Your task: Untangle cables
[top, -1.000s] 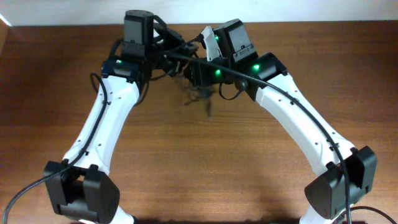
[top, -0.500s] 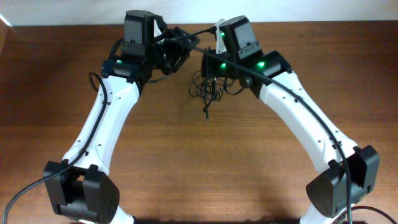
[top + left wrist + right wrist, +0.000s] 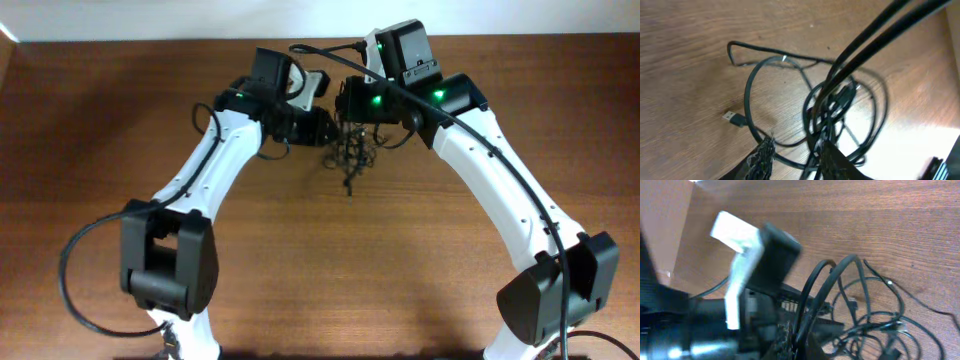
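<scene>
The cables (image 3: 350,155) are a small knot of thin black cords at the back middle of the table, hanging partly lifted under my right gripper (image 3: 352,115). In the right wrist view my right gripper (image 3: 802,341) is shut on two cable strands (image 3: 815,287) that arch up from its fingertips. The rest of the cables (image 3: 875,325) spread out to the right. My left gripper (image 3: 322,125) is just left of the knot. Seen from the left wrist, my left gripper (image 3: 797,160) is open, with loops of the cables (image 3: 840,100) crossing between its fingers. A silver plug (image 3: 732,118) hangs above the wood.
The brown wooden table (image 3: 300,260) runs to a pale wall at the back. The two wrists sit close together over the knot. The left arm's white and black wrist (image 3: 755,255) fills the left of the right wrist view. Thick arm cables (image 3: 880,30) cross above the bundle.
My left arm has swung right, up to the knot, and its jaws have opened. My right gripper has shut on cable strands and shifted right, drawing the bundle with it.
</scene>
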Robot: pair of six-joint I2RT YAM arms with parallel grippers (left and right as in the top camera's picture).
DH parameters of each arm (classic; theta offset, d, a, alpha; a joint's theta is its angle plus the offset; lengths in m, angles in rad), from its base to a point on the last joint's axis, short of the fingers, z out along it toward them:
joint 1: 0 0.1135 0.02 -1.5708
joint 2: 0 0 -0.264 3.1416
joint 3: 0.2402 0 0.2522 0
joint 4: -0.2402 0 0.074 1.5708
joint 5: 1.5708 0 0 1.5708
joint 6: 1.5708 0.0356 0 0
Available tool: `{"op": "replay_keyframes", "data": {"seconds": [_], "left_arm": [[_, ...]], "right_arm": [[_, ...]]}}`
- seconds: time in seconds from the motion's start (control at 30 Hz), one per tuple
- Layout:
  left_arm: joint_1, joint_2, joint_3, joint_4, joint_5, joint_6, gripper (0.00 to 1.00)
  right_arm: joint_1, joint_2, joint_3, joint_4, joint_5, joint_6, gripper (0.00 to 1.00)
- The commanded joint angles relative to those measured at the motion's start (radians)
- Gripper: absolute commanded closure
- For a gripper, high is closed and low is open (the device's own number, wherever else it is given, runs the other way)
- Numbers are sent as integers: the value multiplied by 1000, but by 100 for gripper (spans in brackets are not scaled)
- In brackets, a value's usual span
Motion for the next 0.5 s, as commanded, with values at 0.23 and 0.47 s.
{"op": "replay_keyframes", "data": {"seconds": [0.23, 0.47], "left_arm": [[-73, 123, 2, 32, 212, 102, 59], [-78, 174, 2, 190, 481, 87, 70]], "right_arm": [[1, 7, 3, -3, -16, 1, 96], [1, 7, 3, -18, -9, 0, 96]]}}
